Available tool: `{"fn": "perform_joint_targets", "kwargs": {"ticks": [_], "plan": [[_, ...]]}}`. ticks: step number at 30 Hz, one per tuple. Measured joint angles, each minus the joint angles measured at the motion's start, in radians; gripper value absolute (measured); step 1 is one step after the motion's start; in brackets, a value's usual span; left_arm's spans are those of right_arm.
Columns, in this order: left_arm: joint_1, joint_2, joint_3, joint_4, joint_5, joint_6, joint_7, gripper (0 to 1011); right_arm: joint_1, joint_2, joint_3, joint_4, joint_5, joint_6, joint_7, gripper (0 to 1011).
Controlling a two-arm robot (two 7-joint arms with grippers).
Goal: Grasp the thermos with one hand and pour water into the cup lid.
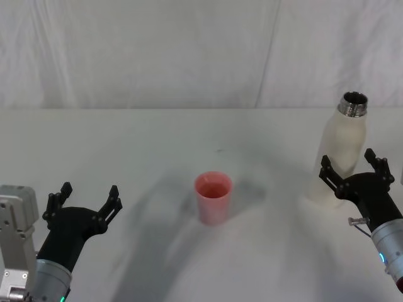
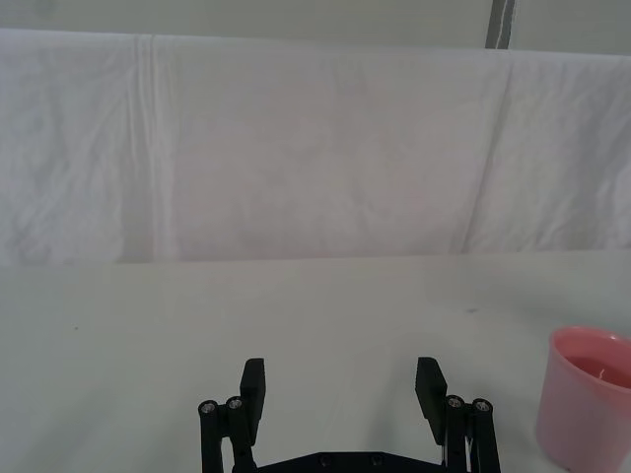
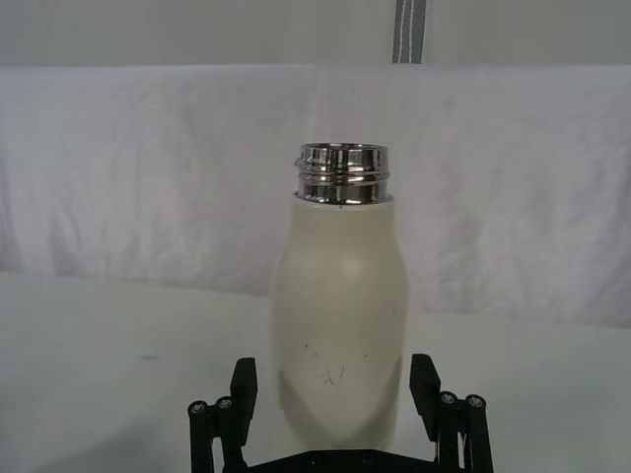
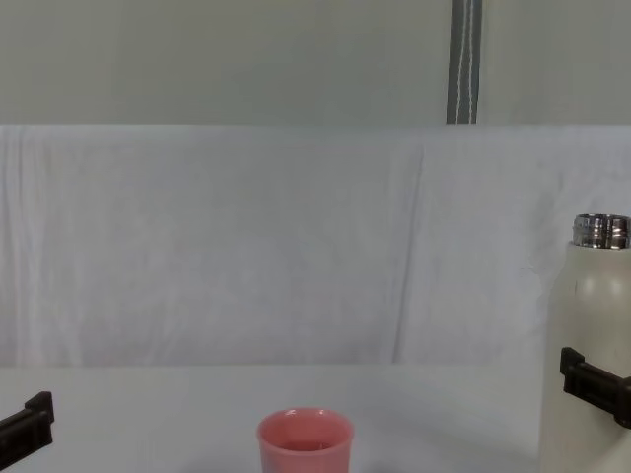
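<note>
1. Thermos stands upright on the desk at about 3 o'clock from the cup lid, well apart from it, cap off and steel neck exposed, so it is ready to pour once lifted.
2. Cup lid sits upright near desk centre, mouth up, placed to receive the water; the open desk between the 2 items leaves room for a tilt, in my judgement.
3. Right end effector is level with the lower body of the thermos, fingers spread wide on either side of it. No contact is evident; it holds nothing yet.
4. Right arm reaches forward low from 5 o'clock, the wrist roughly horizontal, which suits a side grasp.
5. Left end effector hangs at 9 o'clock from the cup lid, well apart, fully spread and empty, apparently idle.
</note>
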Motion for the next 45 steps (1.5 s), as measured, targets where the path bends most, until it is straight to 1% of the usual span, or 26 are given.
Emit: {"fn": "perform_joint_targets", "kwargs": {"ticks": [15,31,36,45], "plan": [[0.0,0.0,0.0,0.0,0.0,0.0,0.0,1001,0.058,0.0,0.002,0.063,0.001,0.002,0.023,1001],[0.0,0.0,0.0,0.0,0.0,0.0,0.0,1001,0.117,-0.003,-0.003,0.131,0.013,-0.011,0.038,1001],[0.0,0.0,0.0,0.0,0.0,0.0,0.0,1001,0.129,-0.003,-0.004,0.143,0.014,-0.012,0.041,1001],[0.0,0.0,0.0,0.0,0.0,0.0,0.0,1001,0.126,-0.002,-0.004,0.142,0.014,-0.012,0.041,1000]]}}
